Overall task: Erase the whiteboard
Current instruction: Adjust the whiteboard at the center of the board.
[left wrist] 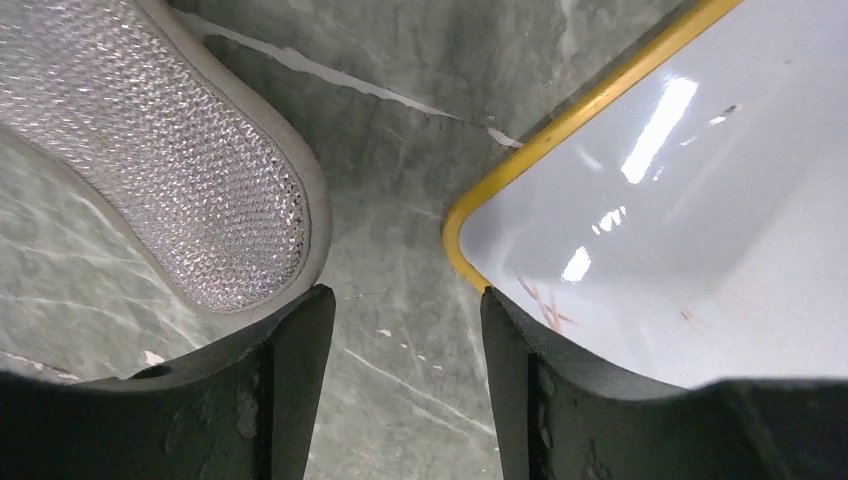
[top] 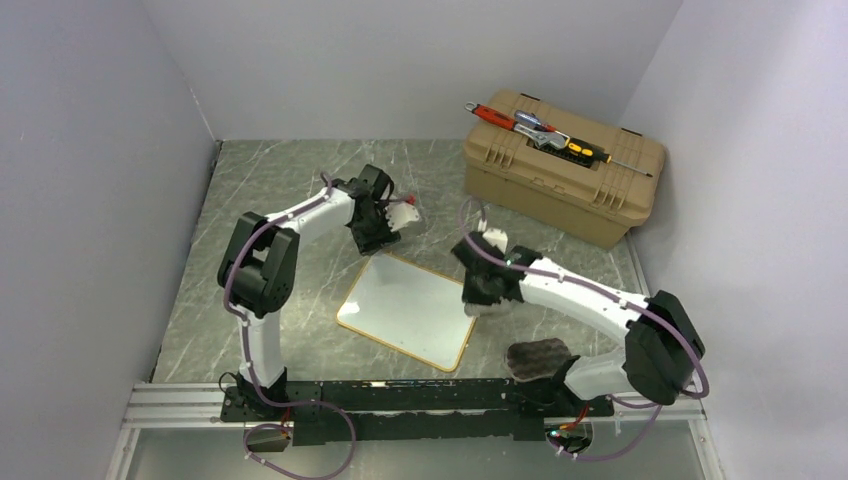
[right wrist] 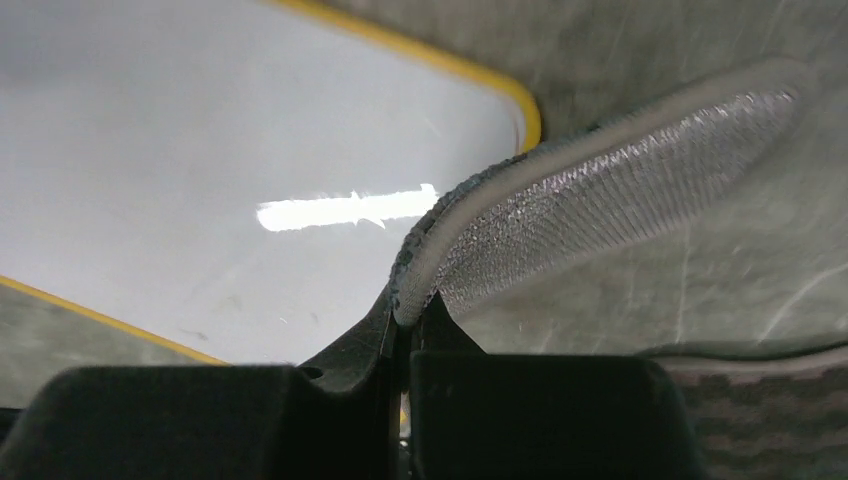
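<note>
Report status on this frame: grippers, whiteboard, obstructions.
Left gripper open, empty, beside whiteboard corner. Right gripper shut on mesh pad at board's edge. Faint reddish marks on board; second pad lies off it.

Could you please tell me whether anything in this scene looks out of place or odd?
Faint reddish marks show on the whiteboard by the corner near the left gripper. The board lies slanted to the table edge, and loose tools rest atop the toolbox.

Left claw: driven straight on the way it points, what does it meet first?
Probably the bare tabletop, in the gap between the mesh pad and the corner of the whiteboard. The open left claw has its board-side finger near the yellow frame and might clip it; depth is unclear.
</note>
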